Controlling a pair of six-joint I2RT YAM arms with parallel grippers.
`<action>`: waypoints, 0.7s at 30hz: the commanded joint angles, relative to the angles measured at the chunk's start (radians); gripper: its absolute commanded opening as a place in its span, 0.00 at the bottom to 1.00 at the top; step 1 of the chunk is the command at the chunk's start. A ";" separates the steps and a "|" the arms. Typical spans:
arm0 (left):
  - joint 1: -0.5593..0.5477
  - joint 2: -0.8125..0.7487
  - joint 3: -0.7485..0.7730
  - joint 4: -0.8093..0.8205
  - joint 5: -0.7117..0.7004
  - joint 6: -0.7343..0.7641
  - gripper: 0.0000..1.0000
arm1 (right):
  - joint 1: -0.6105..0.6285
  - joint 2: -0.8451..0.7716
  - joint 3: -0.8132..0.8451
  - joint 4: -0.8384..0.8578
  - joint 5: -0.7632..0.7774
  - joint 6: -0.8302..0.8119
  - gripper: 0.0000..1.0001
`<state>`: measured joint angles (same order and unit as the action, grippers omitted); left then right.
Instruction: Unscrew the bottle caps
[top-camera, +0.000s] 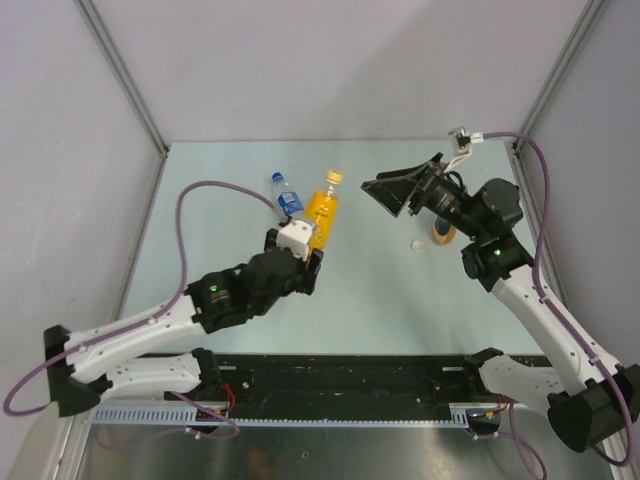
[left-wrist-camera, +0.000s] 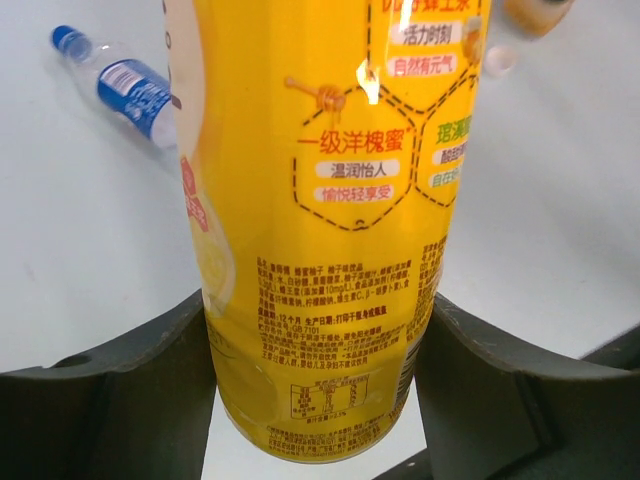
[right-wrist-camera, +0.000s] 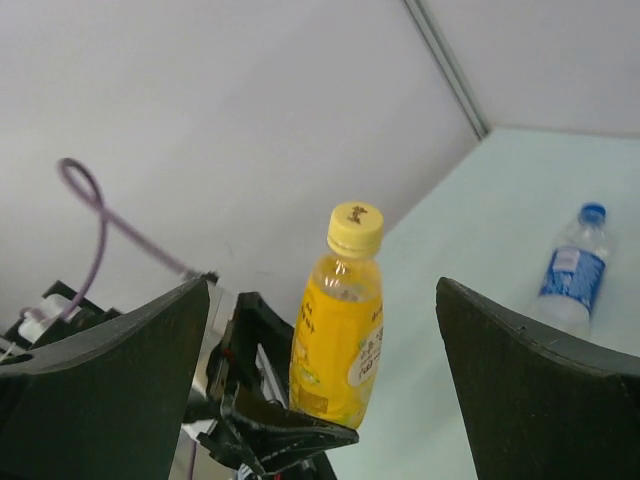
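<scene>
My left gripper is shut on the lower body of the yellow bottle and holds it upright; its yellow cap is on. In the left wrist view the jaws press both sides of the bottle. My right gripper is open and empty, level with the cap and to its right. In the right wrist view the cap and bottle stand between my spread fingers, farther off. The clear bottle with its blue cap lies behind. A pale cap lies loose on the table.
The orange bottle stands at the right, mostly hidden behind my right arm. The clear bottle also shows in the left wrist view and in the right wrist view. Grey walls close the table at the back and sides.
</scene>
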<state>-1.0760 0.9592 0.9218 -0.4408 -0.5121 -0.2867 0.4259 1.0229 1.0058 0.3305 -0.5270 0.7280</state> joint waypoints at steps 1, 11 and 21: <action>-0.098 0.123 0.077 -0.106 -0.314 0.002 0.00 | 0.004 0.047 0.062 -0.119 0.044 -0.005 0.99; -0.176 0.333 0.154 -0.227 -0.486 -0.058 0.00 | -0.002 0.117 0.080 -0.299 0.133 -0.032 0.92; -0.189 0.392 0.175 -0.238 -0.483 -0.048 0.00 | 0.016 0.206 0.088 -0.317 0.085 -0.019 0.70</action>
<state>-1.2545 1.3380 1.0500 -0.6792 -0.9413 -0.3141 0.4290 1.2148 1.0477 0.0071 -0.4267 0.7059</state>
